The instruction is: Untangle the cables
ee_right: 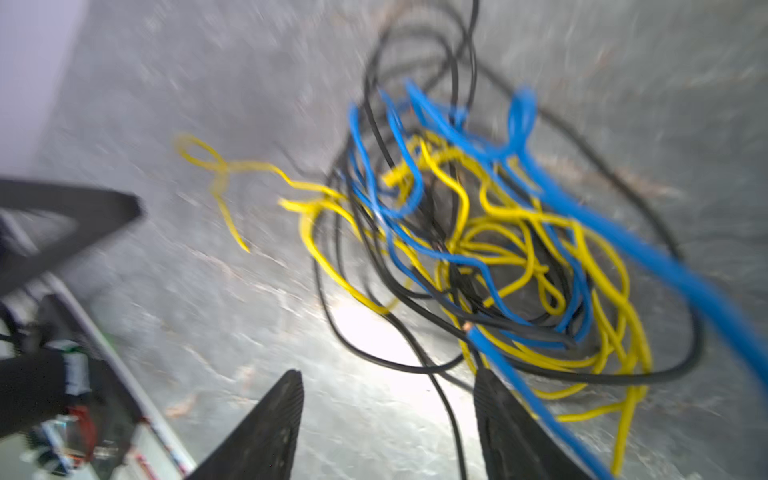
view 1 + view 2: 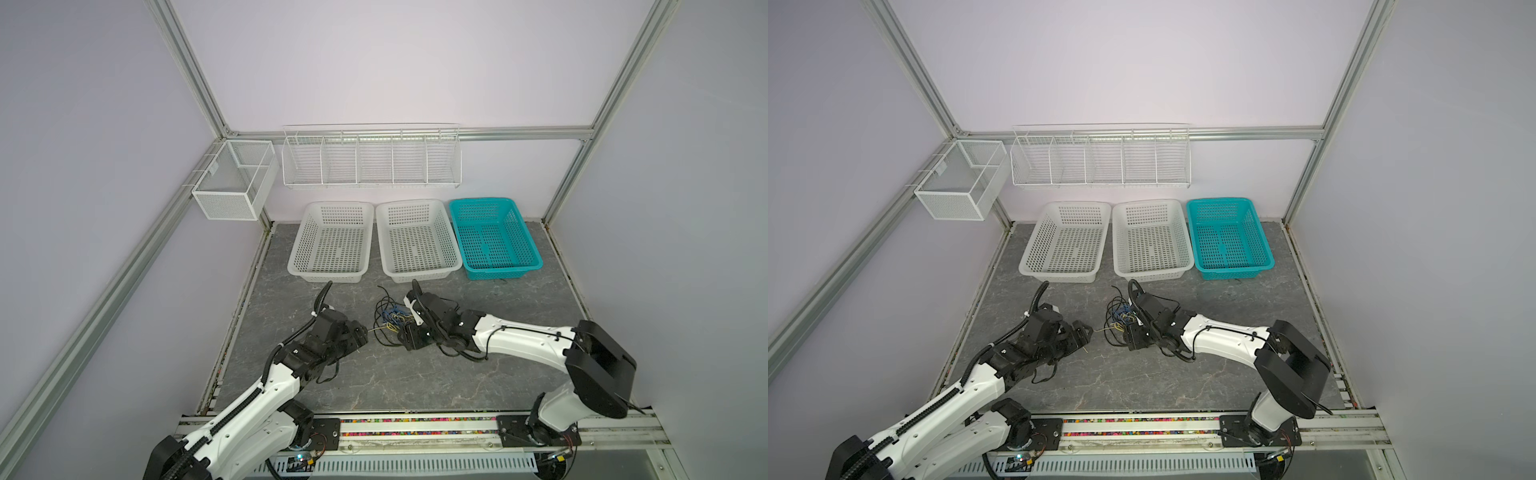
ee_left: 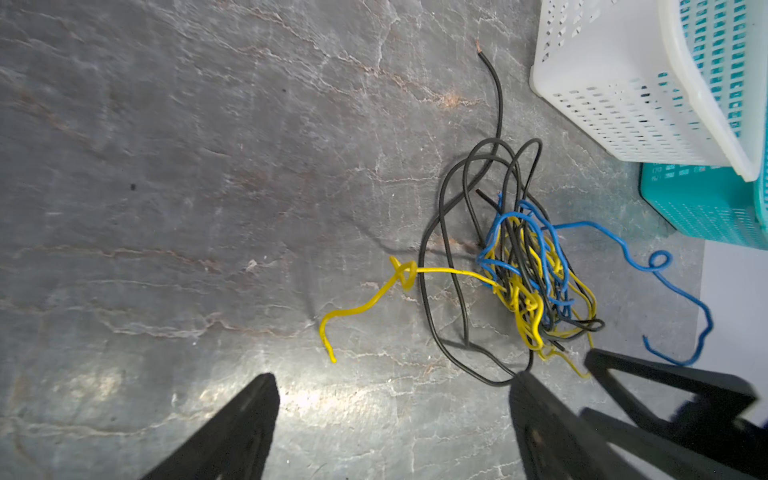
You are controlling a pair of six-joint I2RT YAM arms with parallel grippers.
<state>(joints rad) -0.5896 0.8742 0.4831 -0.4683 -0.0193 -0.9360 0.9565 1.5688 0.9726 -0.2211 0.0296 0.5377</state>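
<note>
- The grey, veined stone-look tabletop point(image 2: 415, 382) carries everything.
- Along its far edge stand two white perforated plastic baskets point(image 2: 328, 276) and, beside them, a teal perforated plastic basket point(image 2: 503, 270). None of them holds a wire.
- The left gripper point(image 3: 395, 376), with black tapered fingers, has its fingers spread wide with only bare tabletop between them.
- The right gripper point(image 1: 388, 372), of the same black build, faces it across the bundle. Its fingers also stand apart and clamp nothing (its wrist view is blurred, but the gap is plain).
- The cables point(image 2: 390, 320), thin plastic-coated wires in black, blue and yellow knotted into one loose clump, lie on the tabletop between the two grippers. They are in front of the middle white basket and much nearer the right gripper, whose fingertips point(image 3: 598, 359) touch the clump's edge.
- A black cable point(image 1: 446, 415) loop runs through the right gripper's gap, lying loose.
- The blue cable point(image 1: 536, 399) passes along the outer side of one right finger, with its bare copper tip just beside that fingertip.
- The yellow cable point(image 3: 361, 309) sticks out of the clump through a small knot. Its free end lies just ahead of the left gripper's gap, not inside it.
</note>
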